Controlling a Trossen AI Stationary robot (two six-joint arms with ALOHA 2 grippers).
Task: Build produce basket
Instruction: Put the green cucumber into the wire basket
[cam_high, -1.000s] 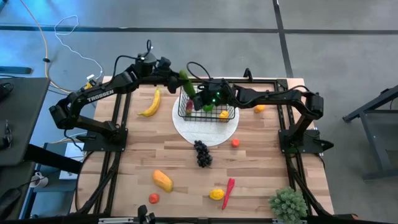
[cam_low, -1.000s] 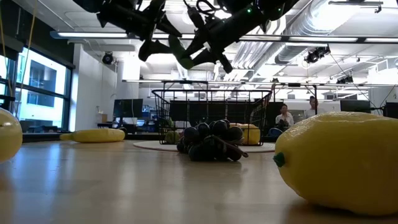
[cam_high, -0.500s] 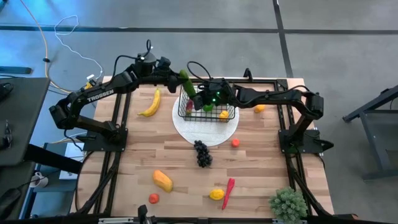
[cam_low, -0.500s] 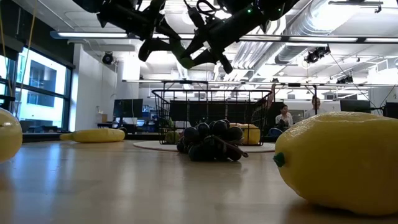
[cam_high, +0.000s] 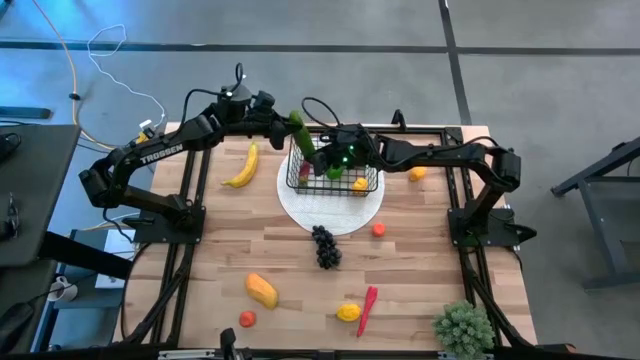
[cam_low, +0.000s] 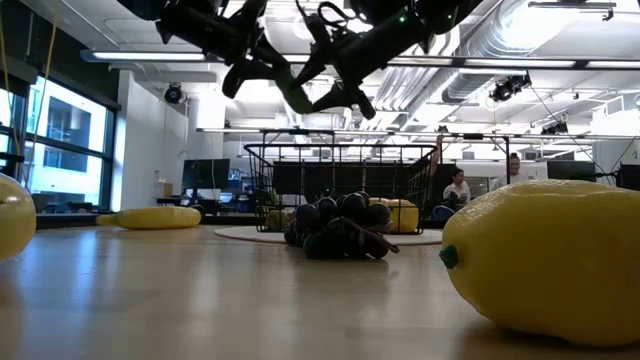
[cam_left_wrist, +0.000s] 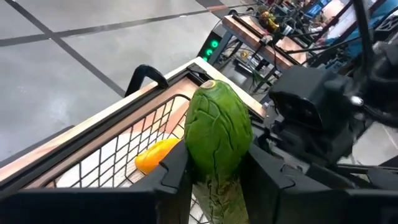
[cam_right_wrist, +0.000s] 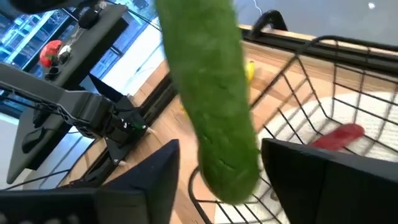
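The left gripper (cam_left_wrist: 214, 177) holds the cucumber (cam_high: 297, 128) clamped between its fingers above the left edge of the basket (cam_high: 368, 186), though its fingers were still open half a second ago. The right gripper (cam_right_wrist: 217, 168) has drawn its open fingers a little back from the cucumber's free end. The handover looks nearly complete, so the left arm will probably drop it in.
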